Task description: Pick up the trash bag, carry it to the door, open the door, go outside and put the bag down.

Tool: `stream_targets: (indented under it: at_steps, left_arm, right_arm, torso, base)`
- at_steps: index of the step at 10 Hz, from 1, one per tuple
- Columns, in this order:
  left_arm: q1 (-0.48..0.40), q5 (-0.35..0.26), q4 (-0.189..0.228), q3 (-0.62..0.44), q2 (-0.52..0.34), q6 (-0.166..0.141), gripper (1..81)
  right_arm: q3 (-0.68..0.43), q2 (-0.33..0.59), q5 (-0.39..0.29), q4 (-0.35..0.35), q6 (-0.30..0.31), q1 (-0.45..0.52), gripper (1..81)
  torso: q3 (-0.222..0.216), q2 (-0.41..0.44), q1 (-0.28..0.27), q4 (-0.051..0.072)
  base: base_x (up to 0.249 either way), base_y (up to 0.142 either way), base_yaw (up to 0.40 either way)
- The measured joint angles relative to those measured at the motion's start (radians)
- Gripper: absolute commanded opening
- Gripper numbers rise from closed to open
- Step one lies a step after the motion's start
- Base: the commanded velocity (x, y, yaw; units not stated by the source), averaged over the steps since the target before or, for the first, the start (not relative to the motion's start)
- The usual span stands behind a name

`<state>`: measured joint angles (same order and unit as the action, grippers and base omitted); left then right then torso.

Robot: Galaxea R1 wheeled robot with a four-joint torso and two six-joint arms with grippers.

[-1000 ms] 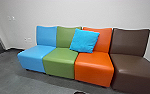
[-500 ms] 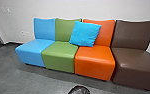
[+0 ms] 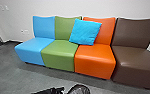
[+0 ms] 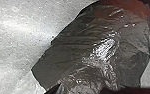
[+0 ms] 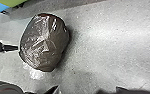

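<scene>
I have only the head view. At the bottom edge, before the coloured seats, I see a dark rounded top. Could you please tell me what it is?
Observer: It is the trash bag; the right wrist view shows its full rounded shape, in dark shiny plastic.
Operator: Thank you. Is some part of the robot near to it?
Observer: Yes. In the right wrist view, what looks like the left pincer comes right up to the bag's edge. Whether it grips, I cannot tell.
Operator: I understand. Has the bag the same colour everywhere?
Observer: No. The left wrist view shows a reddish tint at one end, while the rest is dark grey-brown.
</scene>
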<state>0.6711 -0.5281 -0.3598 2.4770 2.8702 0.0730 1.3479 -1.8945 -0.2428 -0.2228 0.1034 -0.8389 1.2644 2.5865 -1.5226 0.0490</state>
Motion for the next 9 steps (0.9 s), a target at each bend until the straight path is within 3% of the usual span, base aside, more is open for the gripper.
stream_targets:
  at_steps: [4, 6, 9]
  left_arm:
    - [-0.03, -0.011, 0.003, 0.093, 0.089, 0.0, 81.1]
    - [-0.066, -0.023, 0.016, 0.134, 0.139, 0.0, 81.1]
    - [-0.076, -0.029, 0.02, 0.149, 0.147, 0.0, 81.1]
  right_arm:
    - [0.0, -0.007, 0.001, 0.0, 0.001, 0.001, 81.1]
    - [0.003, -0.015, 0.001, 0.0, 0.001, 0.002, 81.1]
    - [0.008, -0.04, 0.01, 0.0, 0.002, 0.006, 81.1]
  torso:
    - [0.006, 0.0, 0.0, 0.0]
    - [0.045, 0.0, 0.0, 0.0]
    - [0.129, 0.0, -0.001, 0.0]
  base:
    - [0.0, 0.0, 0.0]
    - [0.0, 0.0, 0.0]
    - [0.0, 0.0, 0.0]
